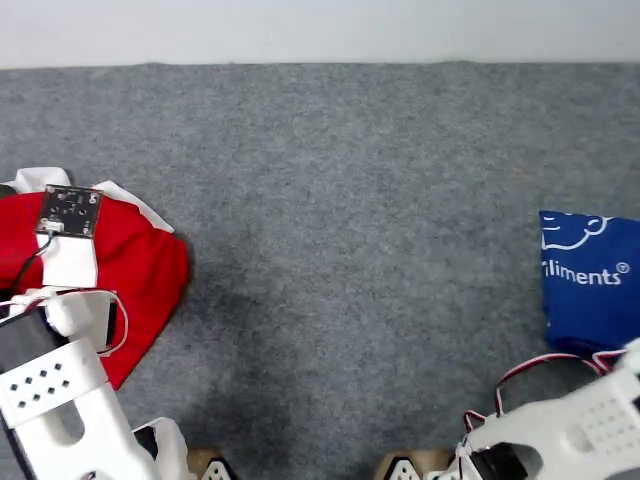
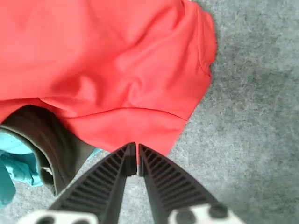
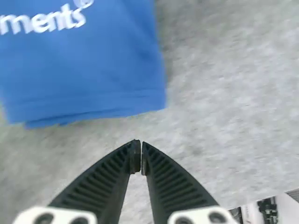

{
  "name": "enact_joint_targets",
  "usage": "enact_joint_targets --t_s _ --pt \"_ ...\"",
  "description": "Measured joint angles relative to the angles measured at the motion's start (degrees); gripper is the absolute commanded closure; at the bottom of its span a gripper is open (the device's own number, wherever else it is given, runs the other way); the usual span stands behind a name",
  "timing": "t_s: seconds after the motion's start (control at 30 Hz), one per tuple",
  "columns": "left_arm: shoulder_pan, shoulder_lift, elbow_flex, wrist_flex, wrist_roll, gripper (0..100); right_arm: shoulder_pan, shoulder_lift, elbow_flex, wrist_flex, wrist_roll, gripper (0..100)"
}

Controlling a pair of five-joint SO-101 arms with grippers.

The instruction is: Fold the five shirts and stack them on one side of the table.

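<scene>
A red shirt [image 1: 140, 265] lies bunched at the table's left side, on top of a pile. In the left wrist view the red shirt [image 2: 117, 65] covers a dark olive garment [image 2: 51, 144] and a teal one [image 2: 14, 165]. My left gripper [image 2: 134, 148] is shut, its tips at the red shirt's near hem with no cloth visibly pinched. A folded blue shirt [image 1: 592, 285] with white print lies at the right edge. My right gripper [image 3: 137, 144] is shut over the grey mat, just short of the blue shirt's [image 3: 79, 65] hem.
Grey felt mat [image 1: 360, 220] covers the table, bare across the middle and back. A white cloth edge [image 1: 135, 203] peeks from under the red shirt. The left arm's body [image 1: 60, 390] and the right arm's body [image 1: 575, 430] stand at the front edge.
</scene>
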Motion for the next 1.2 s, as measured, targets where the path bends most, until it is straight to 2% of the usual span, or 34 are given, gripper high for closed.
enact_joint_targets --t_s 0.1,0.3,0.4,0.57,0.77,1.07,1.2 --pt "0.0 0.0 0.1 0.0 -2.7 83 -1.8 -7.3 11.4 0.0 0.0 98.3" --pt "0.0 0.1 6.6 -1.1 -9.8 78 -7.9 -24.0 35.7 0.0 0.0 98.3" --pt "0.0 0.1 13.5 -4.7 -13.1 78 -11.3 -30.9 47.6 0.0 0.0 98.3" --pt "0.0 0.1 22.1 -12.4 -14.1 77 -13.8 -38.9 62.2 0.0 -0.4 98.3" --pt "0.0 6.0 23.8 -19.2 -14.2 76 -14.1 -44.2 68.0 -0.3 -3.5 98.3" --pt "0.0 31.5 11.1 -20.7 -14.2 76 -14.1 -47.2 69.5 -0.2 -3.8 98.3" --pt "0.0 41.8 8.5 -25.7 -14.1 81 -14.1 -48.4 69.5 -0.2 -3.8 98.3"
